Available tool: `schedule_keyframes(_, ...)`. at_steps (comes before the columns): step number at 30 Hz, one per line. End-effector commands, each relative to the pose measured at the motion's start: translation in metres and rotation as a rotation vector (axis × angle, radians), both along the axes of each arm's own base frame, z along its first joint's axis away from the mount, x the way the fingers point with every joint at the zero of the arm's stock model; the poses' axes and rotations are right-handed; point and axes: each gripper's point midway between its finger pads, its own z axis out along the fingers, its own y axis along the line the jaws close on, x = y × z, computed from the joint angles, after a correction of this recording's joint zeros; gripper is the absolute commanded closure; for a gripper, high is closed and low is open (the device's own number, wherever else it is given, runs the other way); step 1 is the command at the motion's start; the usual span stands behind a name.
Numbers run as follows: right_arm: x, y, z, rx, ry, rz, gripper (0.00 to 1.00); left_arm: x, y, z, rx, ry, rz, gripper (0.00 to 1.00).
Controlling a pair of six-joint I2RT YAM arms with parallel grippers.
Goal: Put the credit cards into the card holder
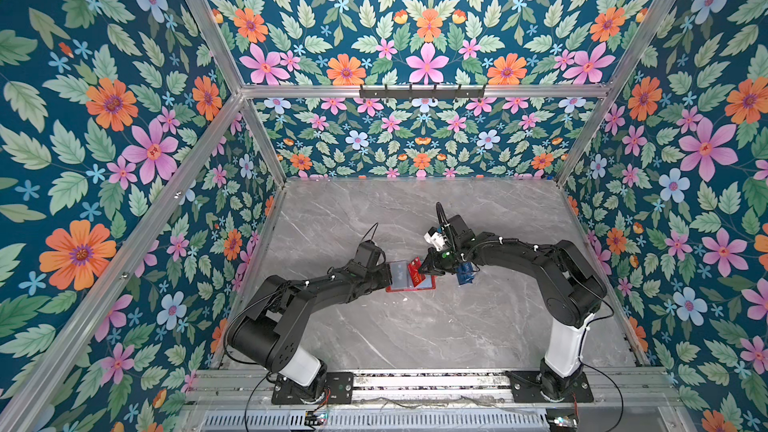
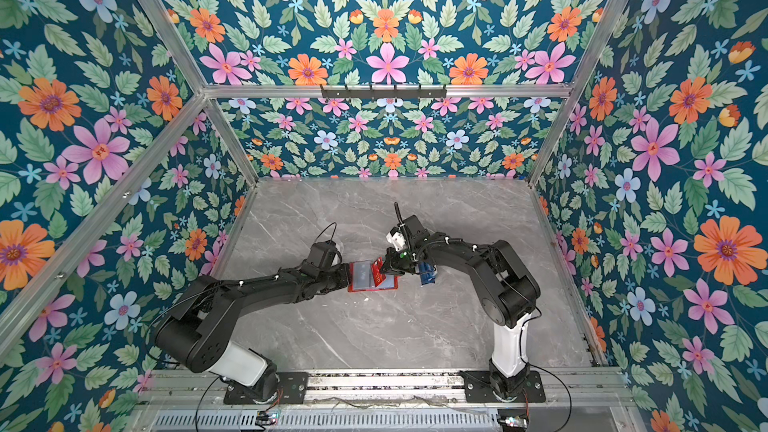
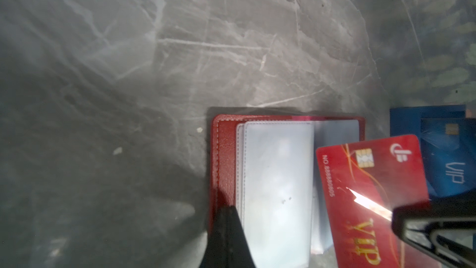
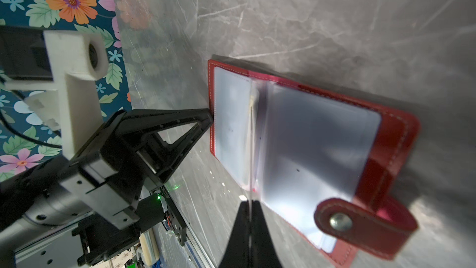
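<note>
The right fingers [image 4: 262,235] clamp the red card [image 3: 360,189] edge-on over the open card holder [image 4: 396,135] on the table [image 1: 415,326], while the left fingers [image 3: 226,233], closed together, press its cover's edge.

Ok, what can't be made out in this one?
Right wrist view: red card is edge-on, so whether its tip is inside a wallet sleeve is unclear.
Left wrist view: blue card is cut off by the picture edge and partly behind the red card.
All views: whether the left end effector pinches or only presses the wallet; its own tips hide the contact.
</note>
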Motion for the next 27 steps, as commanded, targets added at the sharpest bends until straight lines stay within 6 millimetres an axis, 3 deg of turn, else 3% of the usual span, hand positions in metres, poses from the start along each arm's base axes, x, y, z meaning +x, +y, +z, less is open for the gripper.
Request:
schedule_keyframes(1,0.000,0.005,0.001,0.018,0.006,0.009,1.00,-0.002,0.001,-0.001,0.005,0.013,0.005,0.97)
schedule_keyframes(27,0.003,0.012,-0.003,0.048,-0.005,0.024,1.00,-0.007,0.007,-0.012,0.068,0.038,0.005,0.98)
